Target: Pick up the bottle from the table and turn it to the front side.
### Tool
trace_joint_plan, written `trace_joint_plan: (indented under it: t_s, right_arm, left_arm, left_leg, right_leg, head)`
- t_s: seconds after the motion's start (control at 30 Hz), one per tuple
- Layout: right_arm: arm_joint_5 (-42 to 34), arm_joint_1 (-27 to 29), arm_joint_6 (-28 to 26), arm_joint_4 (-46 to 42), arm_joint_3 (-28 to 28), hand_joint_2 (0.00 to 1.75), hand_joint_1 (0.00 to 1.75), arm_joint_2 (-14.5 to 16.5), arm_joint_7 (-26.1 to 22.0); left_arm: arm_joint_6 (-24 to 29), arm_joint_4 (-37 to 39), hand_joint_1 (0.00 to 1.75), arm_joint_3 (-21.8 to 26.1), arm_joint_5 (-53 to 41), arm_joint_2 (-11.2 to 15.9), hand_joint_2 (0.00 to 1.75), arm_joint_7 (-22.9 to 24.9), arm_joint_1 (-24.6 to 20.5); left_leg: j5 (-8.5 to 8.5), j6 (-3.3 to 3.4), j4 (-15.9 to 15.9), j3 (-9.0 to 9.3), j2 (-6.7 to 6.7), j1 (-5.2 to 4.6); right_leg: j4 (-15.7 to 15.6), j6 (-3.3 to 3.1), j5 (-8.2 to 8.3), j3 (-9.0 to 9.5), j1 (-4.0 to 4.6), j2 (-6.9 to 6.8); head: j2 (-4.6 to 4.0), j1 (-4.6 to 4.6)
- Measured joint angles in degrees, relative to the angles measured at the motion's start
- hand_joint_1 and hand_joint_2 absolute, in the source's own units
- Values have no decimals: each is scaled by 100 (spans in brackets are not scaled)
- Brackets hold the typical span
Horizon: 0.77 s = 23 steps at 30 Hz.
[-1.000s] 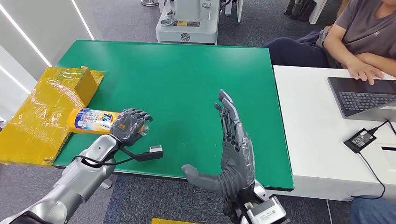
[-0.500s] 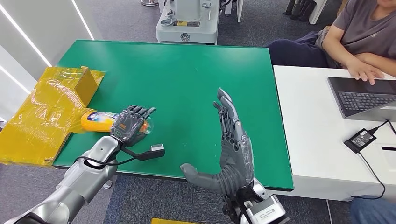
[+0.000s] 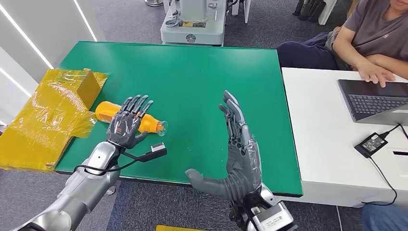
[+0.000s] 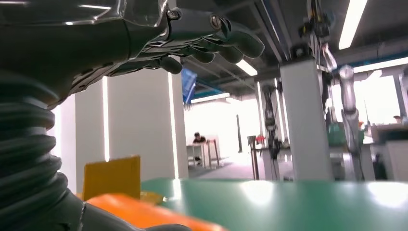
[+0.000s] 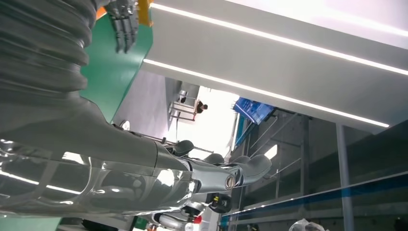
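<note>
An orange bottle [image 3: 150,125] lies on its side on the green table [image 3: 192,82], near the front left, its clear cap pointing right. Its plain orange side faces up. My left hand [image 3: 127,123] lies over the bottle's middle with the fingers stretched out and spread. In the left wrist view those fingers [image 4: 202,36] are held straight, well above the orange bottle [image 4: 144,216]. My right hand [image 3: 239,149] stands open and upright over the table's front middle, thumb out, holding nothing, about a hand's length right of the bottle.
A yellow taped box [image 3: 50,113] sits at the table's left edge, just beyond the bottle's base. To the right is a white table [image 3: 317,134] with a laptop [image 3: 375,98] and a power adapter [image 3: 371,143]; a person [image 3: 370,38] sits there.
My left hand's fingers have uncurled from the bottle and spread flat. The bottle has rolled from its printed label side to plain orange and lies a little further from the table's front edge.
</note>
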Motion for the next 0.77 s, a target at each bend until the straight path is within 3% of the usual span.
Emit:
trace_joint_plan:
  t_s: [0.1,0.17,0.27,0.4,0.5,0.63,0.77]
  right_arm:
    - [27,22,-14,-9,-20,175,0,0,1]
    - [40,34,-24,-19,-30,175,0,0,1]
    - [51,66,-40,-32,-46,175,0,0,2]
    - [57,68,-114,-31,-56,175,0,1,8]
    - [80,53,-211,-16,-59,175,0,0,9]
    - [156,46,-262,12,-84,175,0,0,9]
    - [221,58,-245,23,-176,175,0,1,9]
  left_arm:
    - [156,-859,0,1028,-70,-299,175,-1210,277]
    - [193,-1471,0,1874,420,-561,175,-1905,422]
    - [218,-2588,0,2501,2266,-875,175,-2145,705]
    - [173,-4281,0,2448,5086,-1315,175,-2214,1172]
    - [-574,-5488,0,2248,6504,-1680,175,-2234,1543]
    - [-2145,-6511,0,2171,7220,-2185,175,-2236,1935]
    - [-2888,-6808,0,2097,7446,-2439,175,-2236,2107]
  left_leg:
    - [-1,0,1,-3,0,-3]
    - [-8,-3,1,0,11,-4]
    - [-15,-5,1,7,20,-3]
    - [-13,0,1,4,-8,-1]
    - [-15,3,1,2,-8,-2]
    - [-19,8,2,3,-7,-4]
    - [-20,11,2,4,-11,-3]
  right_leg:
    - [-2,0,0,-2,-2,-1]
    - [-1,-1,2,0,-3,9]
    - [-4,-1,3,1,-3,20]
    - [-6,4,-4,14,-2,-12]
    - [-9,7,-6,16,-2,-13]
    - [-10,11,-7,19,-3,-14]
    - [-11,11,-7,22,-3,-24]
  head:
    - [0,2]
    - [0,3]
    - [0,-3]
    - [0,1]
    - [0,1]
    - [0,1]
    - [0,2]
